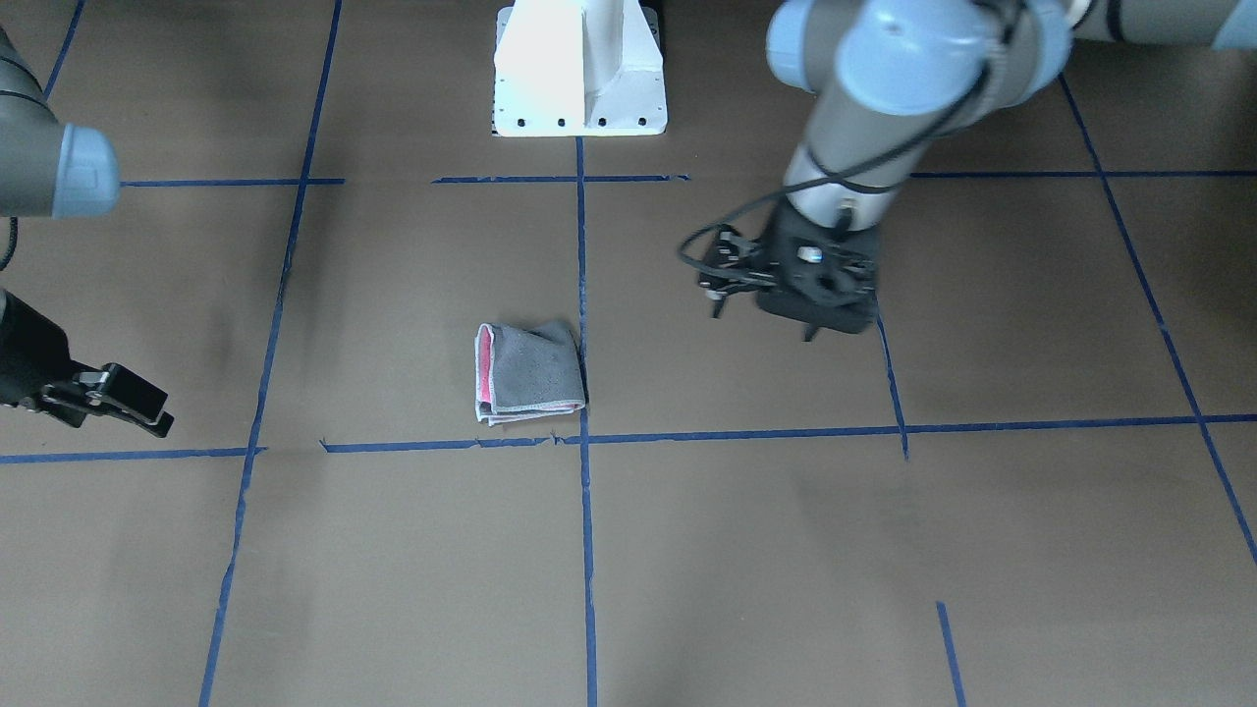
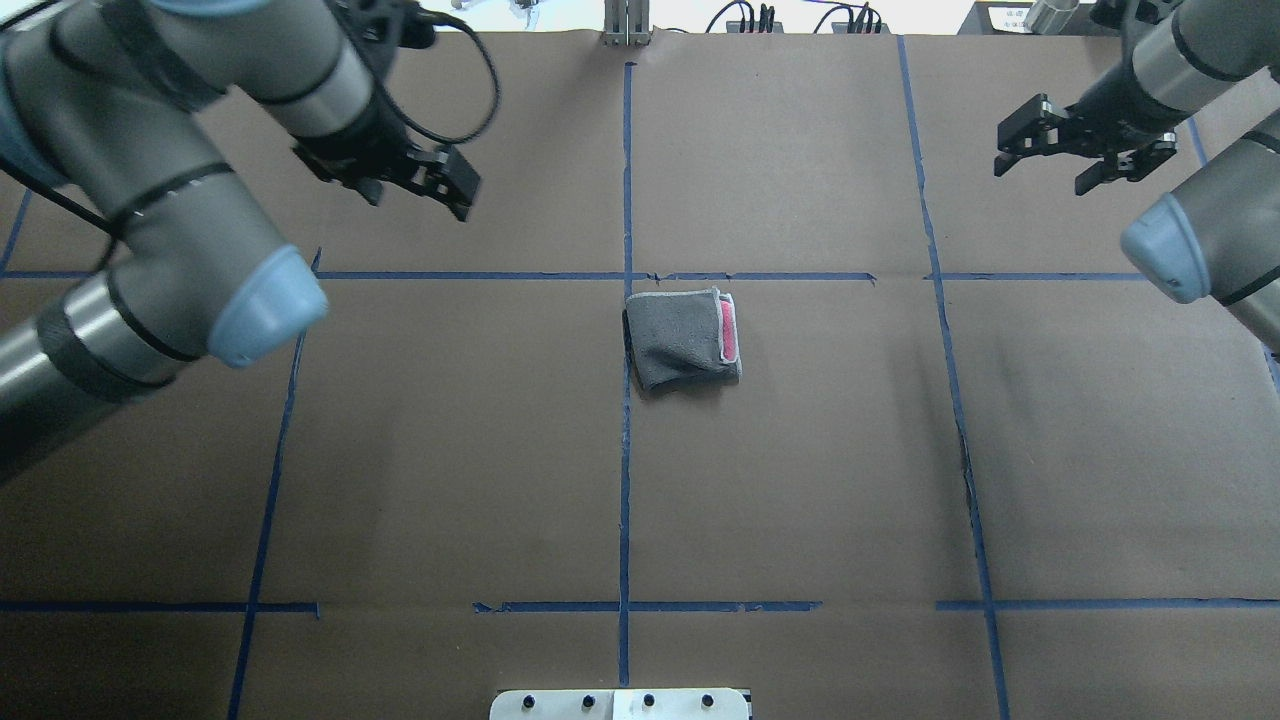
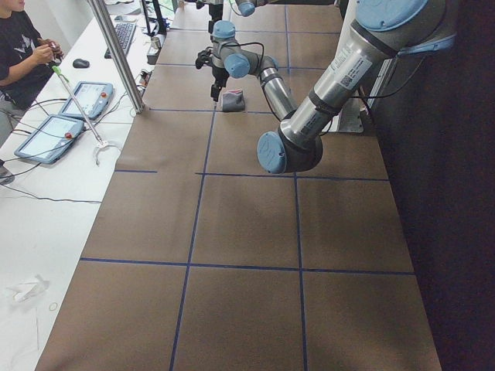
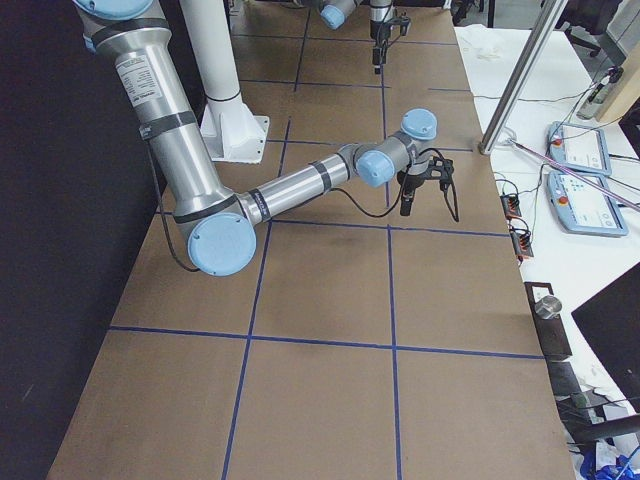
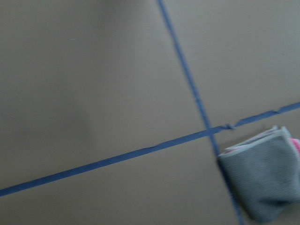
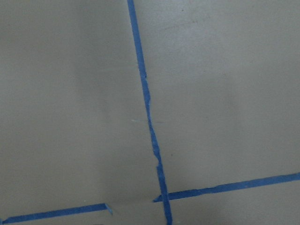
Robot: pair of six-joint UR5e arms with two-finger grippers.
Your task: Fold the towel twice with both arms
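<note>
**Towel.** The towel (image 2: 683,338) lay near the middle of the tabletop (image 2: 800,480), folded into a small packet. The grey face was uppermost. A strip of pink and the whitish border showed along the edge on the robot's right. The opposite edge touched the long centre line of blue tape (image 2: 625,480), and the packet sat just on the robot's side of a cross line. In the left wrist view the towel (image 5: 262,178) appeared at the lower right corner, blurred.

**Left gripper.** The left gripper (image 2: 448,186) hung above the tabletop, well apart from the towel, on the far side of the cross line. In the front-facing view its fingers (image 1: 720,306) stood spread and held nothing.

**Right gripper.** The right gripper (image 2: 1045,172) was near the far right corner, well apart from the towel. Its fingers (image 2: 1008,160) were wide apart and empty. The right wrist view showed only brown surface and tape.

**Writing.** The left arm (image 3: 309,116) carried a white label (image 3: 349,66), and the right arm (image 4: 180,150) carried a second label (image 4: 133,75). The print on both was too small to read. No brand mark could be made out on the towel.

**Surroundings.** The white pedestal (image 1: 579,69) stood at the robot's edge. On a side bench lay two tablets (image 3: 87,99), with a seated person (image 3: 23,54) beside them.
</note>
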